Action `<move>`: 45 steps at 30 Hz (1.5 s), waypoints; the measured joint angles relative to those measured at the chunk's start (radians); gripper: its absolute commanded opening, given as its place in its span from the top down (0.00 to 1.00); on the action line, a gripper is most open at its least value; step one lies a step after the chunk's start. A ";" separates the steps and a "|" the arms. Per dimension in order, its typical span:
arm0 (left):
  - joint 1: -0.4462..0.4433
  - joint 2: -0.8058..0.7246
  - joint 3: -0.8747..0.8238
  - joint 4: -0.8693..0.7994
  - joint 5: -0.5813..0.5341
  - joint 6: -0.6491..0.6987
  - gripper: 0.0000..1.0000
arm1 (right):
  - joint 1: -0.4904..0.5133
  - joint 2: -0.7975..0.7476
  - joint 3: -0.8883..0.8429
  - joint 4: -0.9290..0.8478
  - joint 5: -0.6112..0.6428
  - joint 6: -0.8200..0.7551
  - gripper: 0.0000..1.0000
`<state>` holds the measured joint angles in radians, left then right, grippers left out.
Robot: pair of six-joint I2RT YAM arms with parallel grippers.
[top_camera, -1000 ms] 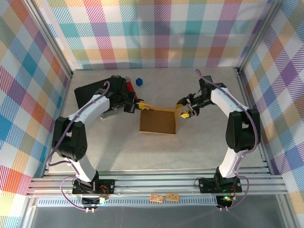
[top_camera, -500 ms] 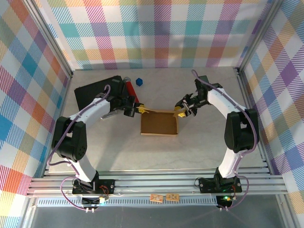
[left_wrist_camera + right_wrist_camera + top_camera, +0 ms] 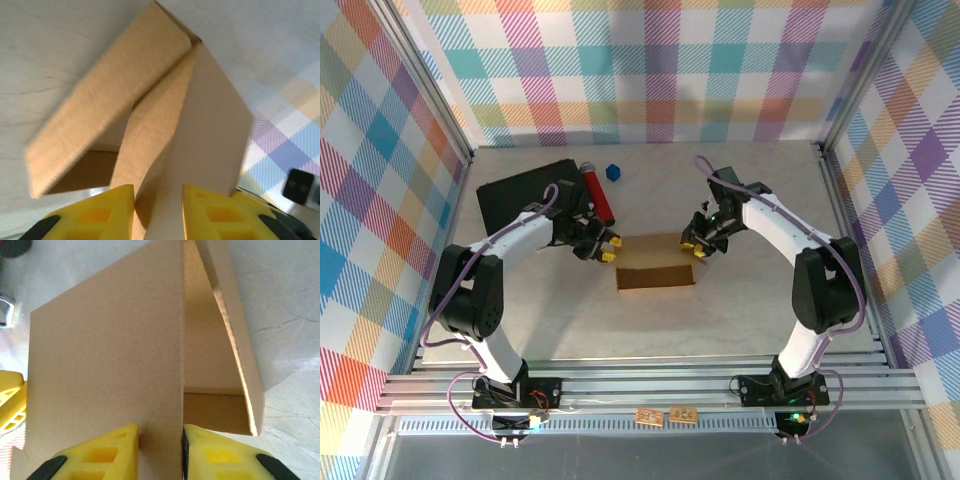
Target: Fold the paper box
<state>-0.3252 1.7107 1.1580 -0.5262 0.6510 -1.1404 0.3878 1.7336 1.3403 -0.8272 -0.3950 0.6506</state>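
Top external view: the paper box [image 3: 655, 262] sits mid-counter [image 3: 740, 320] between your two arms, part folded. A large panel stands up off the base and the opening below it shows as a dark strip on the near side. The left gripper [image 3: 607, 250] is at the box's far-left corner and the right gripper [image 3: 697, 247] is at its far-right corner. In the left wrist view, cardboard runs between the yellow fingers [image 3: 107, 212], with a raised panel and a side flap meeting in a crease ahead. I cannot tell whether the left gripper is pinching it or just straddling it. The right wrist view is similar: a wide panel passes between the fingers [image 3: 220, 457], with a side wall and the box floor visible beyond. I cannot tell whether that gripper is clamped or loose either. My judgement is that you are about midway: the walls are up, the big panel is not down yet, and nothing looks tucked. What's left is to lower it flat and seat the tabs. A black case [image 3: 520, 192], a red cylinder [image 3: 597, 192] and a blue cube [image 3: 613, 172] lie far-left, apart from the box.
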 measured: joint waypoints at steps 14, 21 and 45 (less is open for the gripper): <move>-0.028 0.000 -0.063 -0.095 -0.092 0.147 0.67 | 0.064 -0.016 -0.064 0.002 0.117 -0.094 0.72; -0.054 0.000 -0.063 -0.100 -0.135 0.193 0.70 | 0.095 -0.023 -0.077 0.002 0.179 -0.135 0.73; -0.090 -0.159 -0.125 -0.078 -0.196 0.185 0.52 | 0.123 0.005 -0.087 -0.002 0.261 -0.204 0.81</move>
<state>-0.4152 1.5517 1.0332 -0.6044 0.4549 -0.9554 0.5110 1.7382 1.2530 -0.8291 -0.1345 0.4469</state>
